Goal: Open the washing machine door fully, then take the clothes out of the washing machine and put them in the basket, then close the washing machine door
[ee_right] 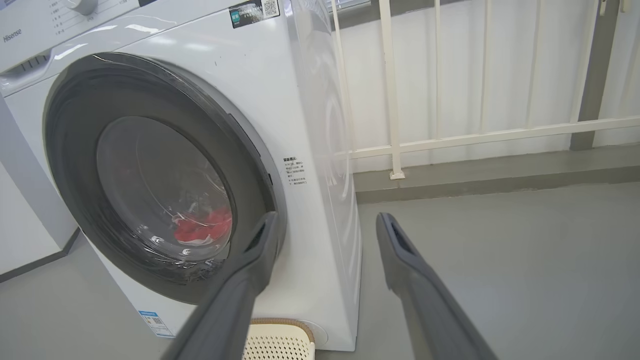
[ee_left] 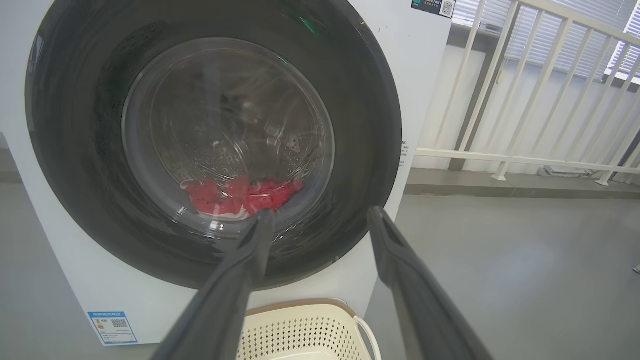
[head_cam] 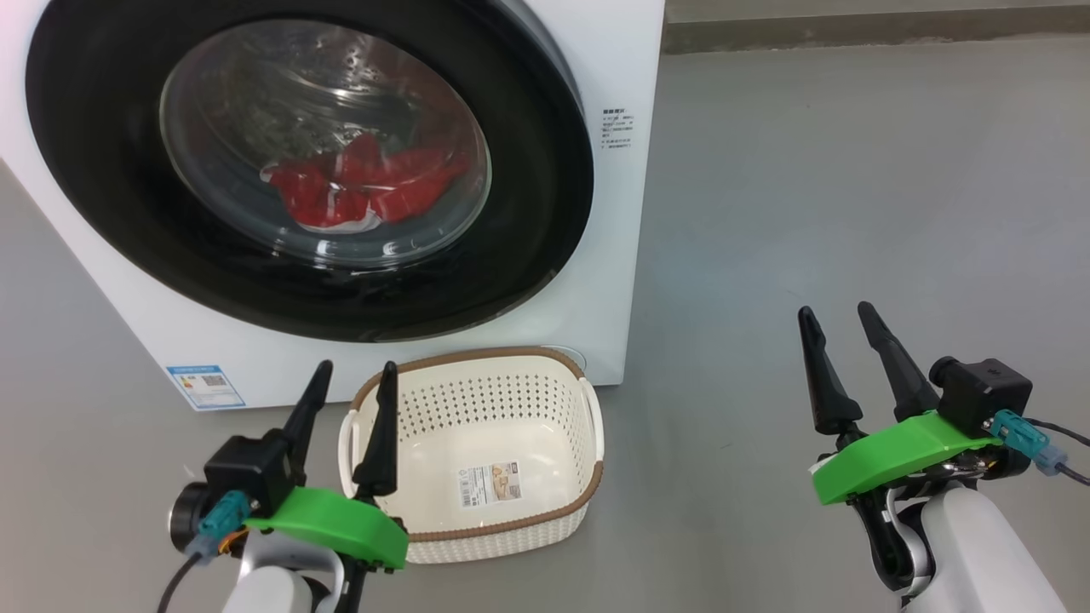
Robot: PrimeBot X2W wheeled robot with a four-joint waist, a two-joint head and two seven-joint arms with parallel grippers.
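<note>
Clothes (head_cam: 358, 191) lie red behind the shut washing machine door (head_cam: 111, 213), which rises just beyond and above the left gripper (head_cam: 356, 370), spread and empty at the basket's (head_cam: 477, 353) left side, while the right gripper (head_cam: 836, 311), equally spread, hangs well off right above bare floor (head_cam: 851, 170).

- grey floor (head_cam: 851, 170); smooth, with a dull sheen
- white railing (ee_right: 390, 100); upright bars and a low crossbar; stands on the kerb
- grey kerb (ee_right: 500, 172); runs along the floor's far edge
- blinds (ee_left: 585, 50); behind the railing, above a white wall (ee_right: 525, 75)
</note>
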